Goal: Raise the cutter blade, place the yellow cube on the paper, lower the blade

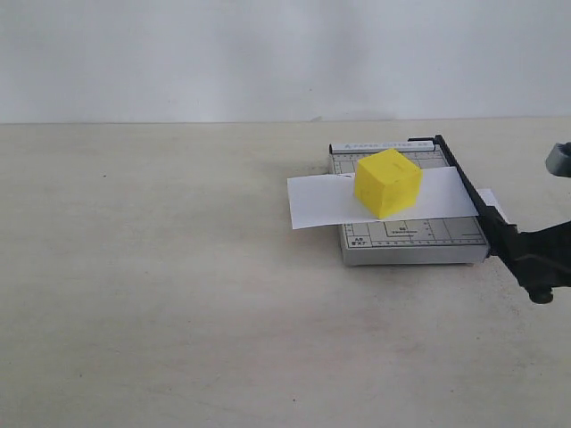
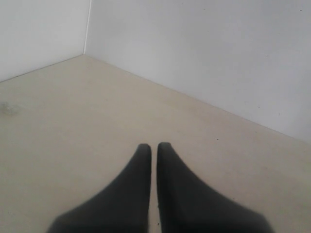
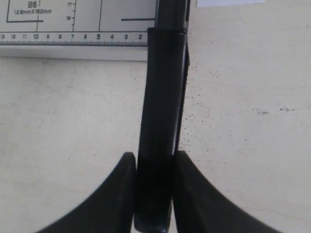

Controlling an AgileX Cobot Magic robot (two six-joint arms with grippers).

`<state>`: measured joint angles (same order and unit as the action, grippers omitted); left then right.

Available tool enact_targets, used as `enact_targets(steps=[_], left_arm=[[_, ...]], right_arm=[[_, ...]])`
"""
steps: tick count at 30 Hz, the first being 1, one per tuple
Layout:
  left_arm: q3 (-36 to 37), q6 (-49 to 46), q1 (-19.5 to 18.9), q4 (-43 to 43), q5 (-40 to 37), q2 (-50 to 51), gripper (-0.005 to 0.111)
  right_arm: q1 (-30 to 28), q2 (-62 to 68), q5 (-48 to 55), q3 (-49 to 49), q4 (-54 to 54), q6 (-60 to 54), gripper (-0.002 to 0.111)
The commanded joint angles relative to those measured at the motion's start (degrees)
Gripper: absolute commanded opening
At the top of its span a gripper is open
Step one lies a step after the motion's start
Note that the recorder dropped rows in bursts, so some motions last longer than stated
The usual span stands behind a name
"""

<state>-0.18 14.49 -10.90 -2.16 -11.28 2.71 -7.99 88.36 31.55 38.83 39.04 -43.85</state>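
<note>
The yellow cube [image 1: 387, 183] sits on the white paper [image 1: 317, 201], which lies across the grey cutter board [image 1: 401, 241]. The black cutter blade [image 1: 464, 183] lies low along the board's right edge, over the paper. At the blade's near end my right gripper [image 1: 516, 251] is shut on the thick handle. In the right wrist view the handle [image 3: 160, 97] runs between the fingers of the right gripper [image 3: 154, 155], with the ruled board [image 3: 73, 29] and a paper corner [image 3: 228, 2] beyond. My left gripper [image 2: 154, 145] is shut on nothing above bare table, out of the exterior view.
The beige table [image 1: 161, 294] stretches wide to the left and in front of the board. A white wall [image 1: 268, 53] closes the back. A grey part of the right arm [image 1: 559, 160] shows at the right edge.
</note>
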Motion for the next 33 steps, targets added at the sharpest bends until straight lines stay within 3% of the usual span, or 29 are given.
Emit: enact_targets(steps=[1,4,11,16,18,20,22,27,29,33], left_arm=[[0.18,0.57,0.15,-0.41,0.84,-0.50,0.004],[0.18,0.57,0.15,-0.41,0.84,-0.50,0.004],[0.18,0.57,0.15,-0.41,0.84,-0.50,0.004],[0.18,0.57,0.15,-0.41,0.84,-0.50,0.004],[0.18,0.57,0.15,-0.41,0.84,-0.50,0.004],[0.18,0.57,0.15,-0.41,0.84,-0.50,0.004],[0.18,0.57,0.15,-0.16,0.79,-0.50,0.004],[0.18,0.57,0.15,-0.16,0.79,-0.50,0.004],[0.18,0.57,0.15,-0.16,0.79,-0.50,0.004],[0.18,0.57,0.15,-0.16,0.79,-0.50,0.004]], right_arm=[[-0.01,1.09,4.44,-1.54,-1.78,-0.23,0.037],[-0.01,1.09,3.42,-1.54,-1.78,-0.23,0.046],[-0.01,-1.58,5.74,-1.54,-3.90,1.08,0.046],[-0.01,-8.11,8.29,-1.54,-11.66,10.09,0.046],[-0.01,-12.23,11.78,-1.54,-16.46,16.40,0.041],[-0.01,-16.96,15.02,-1.64,-18.46,20.22,0.025],[-0.01,-23.58,13.16,-2.88,-14.03,16.75,-0.001],[-0.01,-47.89,0.23,-12.49,13.84,-0.39,0.000],[-0.01,-58.57,-1.53,-17.20,18.18,-1.48,0.000],[-0.01,-76.47,-1.55,-23.67,16.67,-1.75,0.000]])
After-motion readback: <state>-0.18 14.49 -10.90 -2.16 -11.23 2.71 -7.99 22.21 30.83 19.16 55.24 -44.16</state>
